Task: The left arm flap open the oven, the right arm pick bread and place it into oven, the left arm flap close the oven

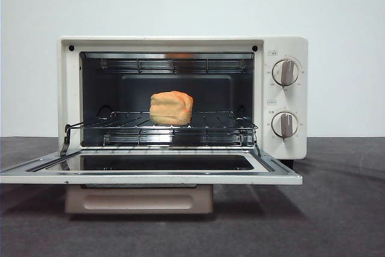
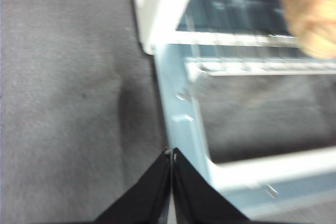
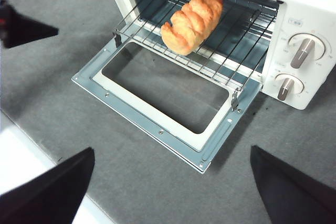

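Here the oven (image 1: 180,97) stands on the dark grey surface (image 1: 337,209) with its door (image 1: 150,170) folded flat down toward the front, the glass window facing up. Its two round knobs (image 1: 285,71) sit one above the other on the right panel. Inside, the wire rack (image 1: 216,121) is pulled slightly forward, and the bread (image 1: 171,108) rests on it near the middle, golden-orange and lumpy. The left gripper (image 2: 171,153) hangs off to the left of the lowered door, clear of its edge, jaws pressed together with nothing between them. The right gripper (image 3: 170,182) hovers well back above the surface in front of the door, jaws spread wide apart and empty.
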Available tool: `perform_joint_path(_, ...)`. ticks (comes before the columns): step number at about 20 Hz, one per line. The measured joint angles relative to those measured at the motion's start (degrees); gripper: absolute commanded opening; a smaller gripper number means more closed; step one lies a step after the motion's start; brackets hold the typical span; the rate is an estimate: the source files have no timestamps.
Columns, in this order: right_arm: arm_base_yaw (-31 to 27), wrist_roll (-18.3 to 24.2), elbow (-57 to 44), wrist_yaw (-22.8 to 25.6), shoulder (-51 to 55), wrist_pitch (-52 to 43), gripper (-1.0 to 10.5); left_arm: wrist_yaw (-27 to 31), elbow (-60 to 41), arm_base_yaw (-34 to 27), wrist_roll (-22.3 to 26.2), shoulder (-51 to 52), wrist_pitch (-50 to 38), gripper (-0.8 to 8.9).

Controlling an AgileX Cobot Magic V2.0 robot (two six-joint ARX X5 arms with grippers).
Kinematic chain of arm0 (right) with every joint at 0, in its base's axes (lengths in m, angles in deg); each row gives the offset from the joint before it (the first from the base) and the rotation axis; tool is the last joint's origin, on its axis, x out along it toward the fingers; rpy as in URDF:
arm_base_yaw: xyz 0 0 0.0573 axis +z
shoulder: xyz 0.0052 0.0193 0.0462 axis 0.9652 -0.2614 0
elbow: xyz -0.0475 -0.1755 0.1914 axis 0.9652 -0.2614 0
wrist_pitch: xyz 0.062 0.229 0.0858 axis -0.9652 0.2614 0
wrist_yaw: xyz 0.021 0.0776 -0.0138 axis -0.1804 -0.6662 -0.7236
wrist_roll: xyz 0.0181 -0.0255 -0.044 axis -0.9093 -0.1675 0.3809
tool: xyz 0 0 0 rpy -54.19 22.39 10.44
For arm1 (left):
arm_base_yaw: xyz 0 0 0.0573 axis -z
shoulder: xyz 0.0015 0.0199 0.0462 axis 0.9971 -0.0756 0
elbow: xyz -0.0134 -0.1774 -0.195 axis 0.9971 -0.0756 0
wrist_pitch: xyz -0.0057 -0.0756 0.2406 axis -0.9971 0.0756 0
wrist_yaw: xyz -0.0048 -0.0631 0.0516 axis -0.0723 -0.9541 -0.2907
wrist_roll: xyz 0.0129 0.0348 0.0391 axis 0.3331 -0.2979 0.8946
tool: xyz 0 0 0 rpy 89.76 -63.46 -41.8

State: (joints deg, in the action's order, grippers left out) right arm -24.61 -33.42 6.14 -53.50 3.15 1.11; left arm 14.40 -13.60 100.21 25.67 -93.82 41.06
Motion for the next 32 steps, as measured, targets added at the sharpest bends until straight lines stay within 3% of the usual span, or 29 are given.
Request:
perform_joint_path(7, 0.0, 0.4, 0.0, 0.0, 0.0, 0.7, 4.7, -7.5, 0.0, -5.5, 3.5, -19.2, -8.2, 0.14)
perform_joint_path(15, 0.0, 0.4, 0.0, 0.0, 0.0, 0.7, 4.7, -18.0, 0.0, -7.2, 5.2, -30.7, -15.2, 0.14)
perform_joint_path(24, 0.0, 0.4, 0.0, 0.0, 0.0, 0.7, 4.7, -28.7, -0.3, -10.1, 4.6, -34.5, -16.9, 0.14)
perform_joint_path(32, 0.0, 0.3, 0.0, 0.2, 0.0, 0.7, 4.7, -41.1, -0.5, -14.1, -1.1, -34.4, -25.9, 0.14)
